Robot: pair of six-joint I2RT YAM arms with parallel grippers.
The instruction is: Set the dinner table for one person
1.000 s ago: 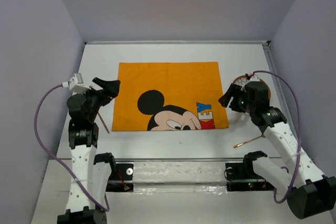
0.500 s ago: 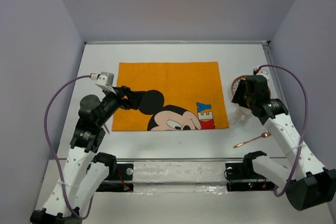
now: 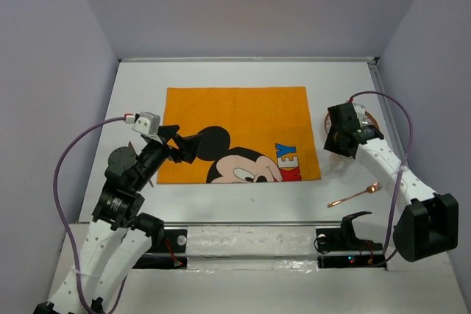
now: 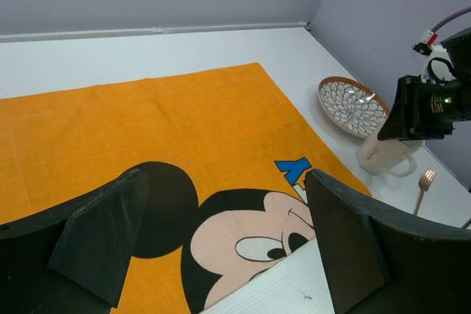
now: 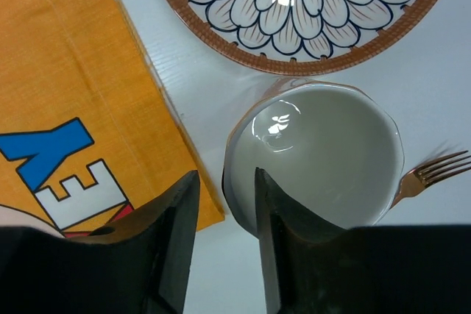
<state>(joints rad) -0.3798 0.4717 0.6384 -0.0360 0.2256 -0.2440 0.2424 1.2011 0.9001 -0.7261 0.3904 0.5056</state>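
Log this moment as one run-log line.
left gripper: open, above Mickey Mouse mat | right gripper: closing, fingers straddling white mug rim | floral plate, fork: on dinner table, right of mat

1. Pretty bright, even light all over; shadows near the orange mat (image 3: 235, 123) are faint and soft.
2. Small glare spots on the mug (image 5: 316, 152) and plate (image 5: 294, 5) just beside the mat.
3. Focus looks fine.

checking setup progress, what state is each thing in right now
orange mat: flat on the dinner table, nothing on it
plate: empty, on the table right of the mat
mug: upright, empty, beside the plate
fork: lying on the table, off the mat
left fingers: open, holding nothing
right fingers: closing, straddling the mug's rim
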